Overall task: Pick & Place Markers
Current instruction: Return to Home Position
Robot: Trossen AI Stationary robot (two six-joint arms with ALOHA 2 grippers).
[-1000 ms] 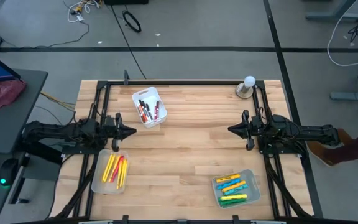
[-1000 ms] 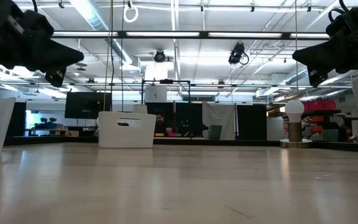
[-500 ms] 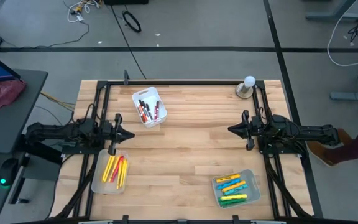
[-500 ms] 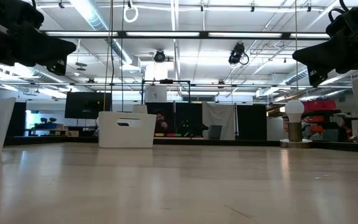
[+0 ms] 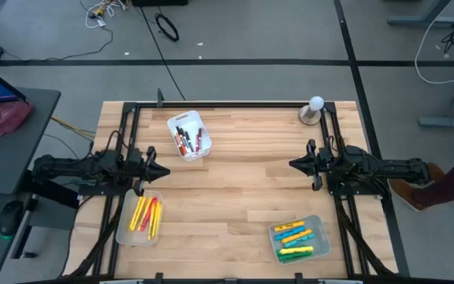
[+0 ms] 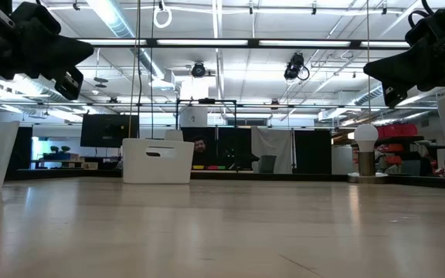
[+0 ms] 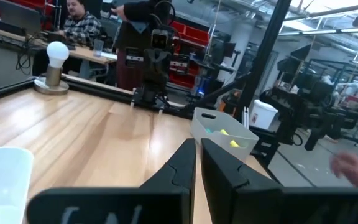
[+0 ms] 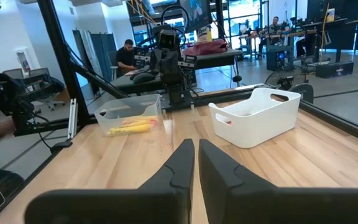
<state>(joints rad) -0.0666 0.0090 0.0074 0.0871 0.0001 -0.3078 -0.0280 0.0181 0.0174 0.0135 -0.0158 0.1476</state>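
Pale wooden table (image 5: 235, 189) fills the lower middle of the high view, with both dark arms lying level along its two sides. Left gripper (image 5: 164, 171) hangs near the far end of the clear tray (image 5: 128, 237), right gripper (image 5: 293, 164) opposite; each has its fingers pressed nearly together, gripping nothing. Yellow and red markers (image 5: 146, 213) lie in that tray, blue, yellow and green markers (image 5: 294, 237) in the grey tray (image 5: 322, 229), slim dark markers (image 5: 187, 140) in the white bin (image 5: 181, 117). A bulb on a stand (image 5: 314, 109) sits at the far right corner
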